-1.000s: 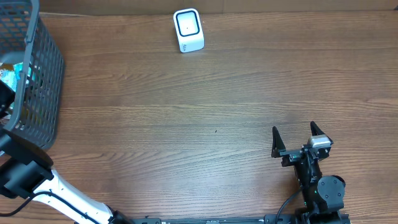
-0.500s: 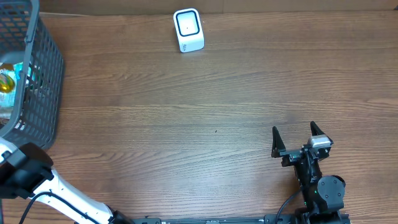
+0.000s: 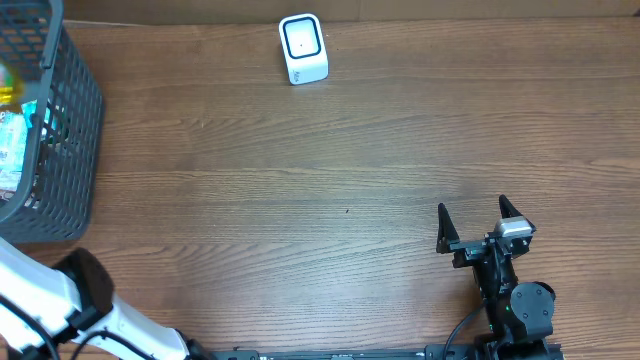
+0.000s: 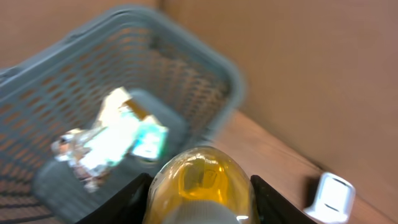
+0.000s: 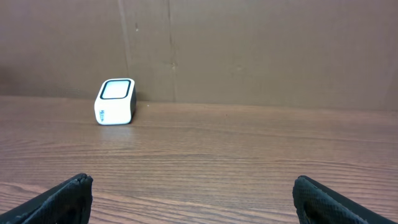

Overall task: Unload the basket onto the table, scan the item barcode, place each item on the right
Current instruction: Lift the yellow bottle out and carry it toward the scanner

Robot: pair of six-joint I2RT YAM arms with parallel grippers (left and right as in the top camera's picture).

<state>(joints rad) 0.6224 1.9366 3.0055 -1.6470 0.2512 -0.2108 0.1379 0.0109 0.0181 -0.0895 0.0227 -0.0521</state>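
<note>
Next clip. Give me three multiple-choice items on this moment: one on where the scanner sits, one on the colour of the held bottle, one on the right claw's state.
1. Where is the white scanner?
A. On the table near its far edge, apart from the basket
B. Inside the basket
C. Hanging on the wall

2. What colour is the bottle in the left claw?
A. Blue
B. Yellow
C. Red

3. How is the right claw?
A. Open, holding nothing
B. Shut on the scanner
C. Shut on a packet

Answers:
1 A, the overhead view shows it standing alone on the wood.
2 B, the left wrist view shows yellow between the fingers.
3 A, its fingers stand spread with only table between them.
</note>
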